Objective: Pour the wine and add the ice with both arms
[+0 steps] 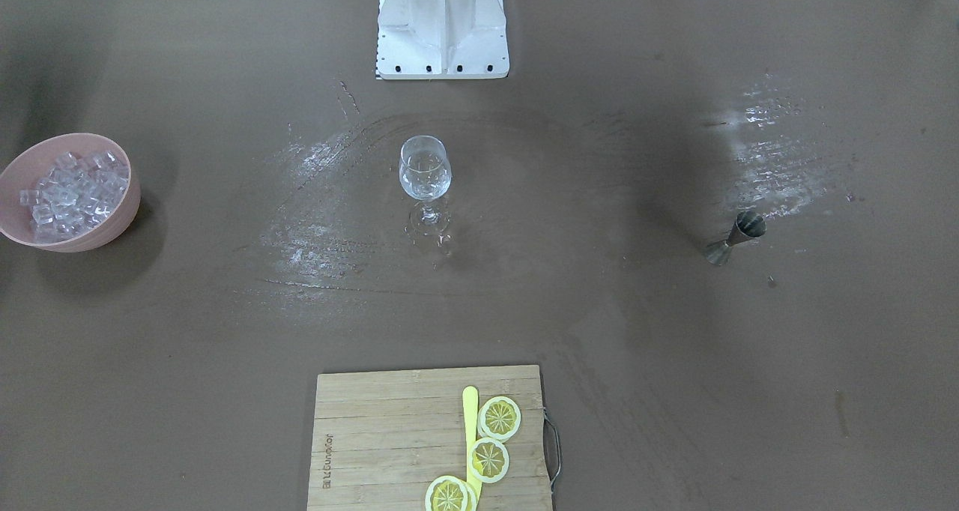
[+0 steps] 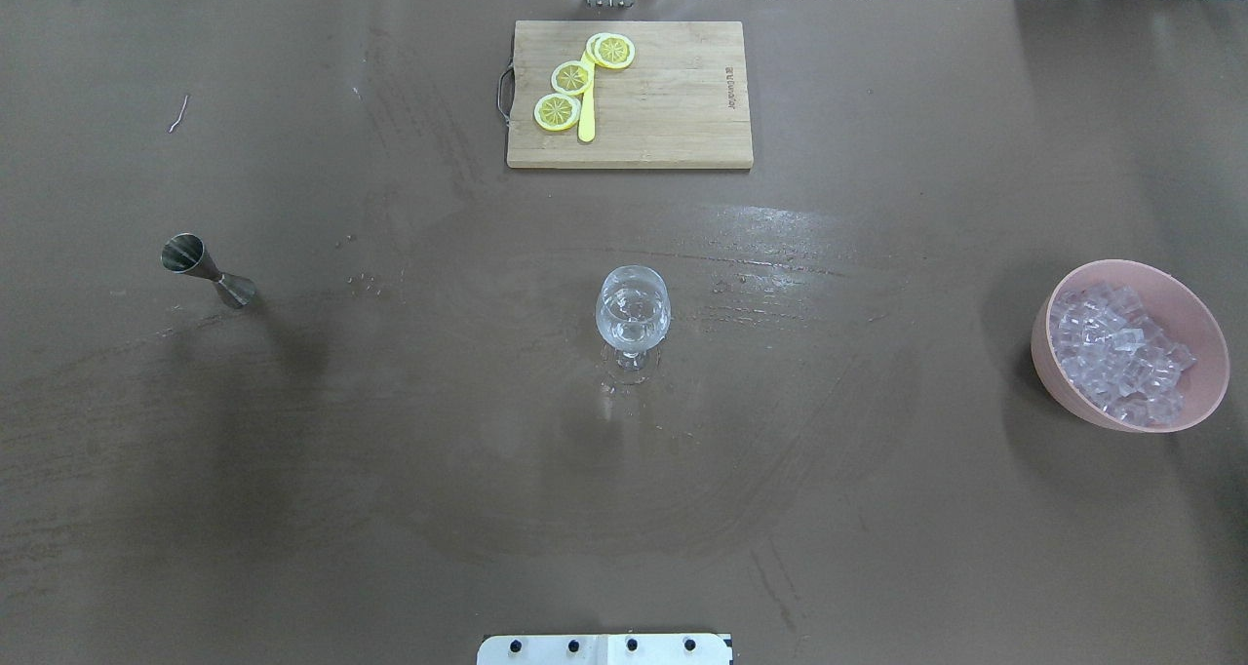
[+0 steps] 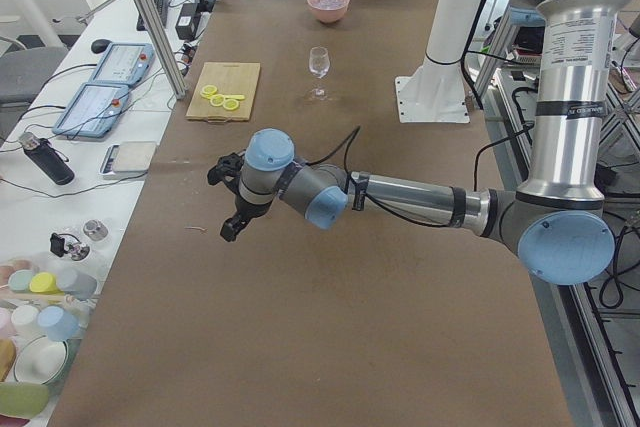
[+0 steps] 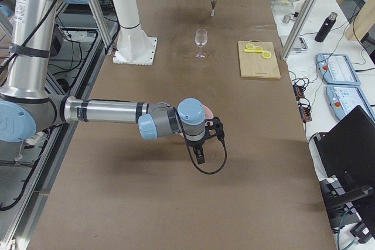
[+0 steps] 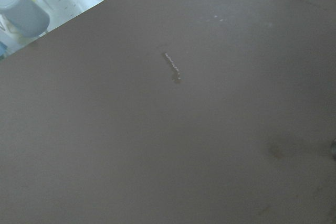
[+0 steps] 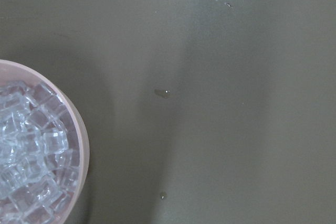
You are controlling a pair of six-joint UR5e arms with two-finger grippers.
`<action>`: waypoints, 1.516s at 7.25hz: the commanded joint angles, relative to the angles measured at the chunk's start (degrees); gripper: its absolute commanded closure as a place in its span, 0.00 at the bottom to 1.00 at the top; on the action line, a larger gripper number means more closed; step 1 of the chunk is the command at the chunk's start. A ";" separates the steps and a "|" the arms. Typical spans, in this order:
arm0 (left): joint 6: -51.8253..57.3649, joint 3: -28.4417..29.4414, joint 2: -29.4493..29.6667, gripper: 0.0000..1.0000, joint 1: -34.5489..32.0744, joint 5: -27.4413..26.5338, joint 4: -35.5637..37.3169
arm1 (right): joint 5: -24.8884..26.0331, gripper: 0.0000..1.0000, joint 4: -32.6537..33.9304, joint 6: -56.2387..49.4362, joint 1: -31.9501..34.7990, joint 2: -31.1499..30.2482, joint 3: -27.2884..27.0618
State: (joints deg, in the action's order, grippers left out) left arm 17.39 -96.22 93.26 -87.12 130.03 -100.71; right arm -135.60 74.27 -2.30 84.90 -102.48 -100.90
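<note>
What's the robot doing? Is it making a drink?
It looks set up to make one, but nothing is being handled right now. A wine glass stands untouched in the middle of the table. The right claw hangs near the pink bowl of ice. The left claw hangs over bare table, away from the metal measuring cup. Lemon slices lie on a cutting board. Both claws are open.

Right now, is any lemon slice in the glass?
No, the lemon slices lie on the cutting board, away from the glass.
</note>
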 commanded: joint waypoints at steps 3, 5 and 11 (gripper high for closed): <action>0.68 1.48 -7.11 0.02 -3.23 -0.21 11.36 | -0.02 0.00 0.00 0.11 0.00 0.00 0.00; -14.30 -0.19 -9.66 0.02 -3.23 0.22 7.48 | -0.02 0.00 0.00 0.02 0.00 0.00 -0.09; -14.40 -0.37 -9.68 0.02 -3.06 0.58 7.19 | -0.11 0.00 -0.09 2.20 0.00 0.26 -5.27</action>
State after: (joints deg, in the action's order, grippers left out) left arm 2.98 -96.54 83.58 -90.21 130.60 -93.44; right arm -135.61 74.23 -1.52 84.90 -102.31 -104.68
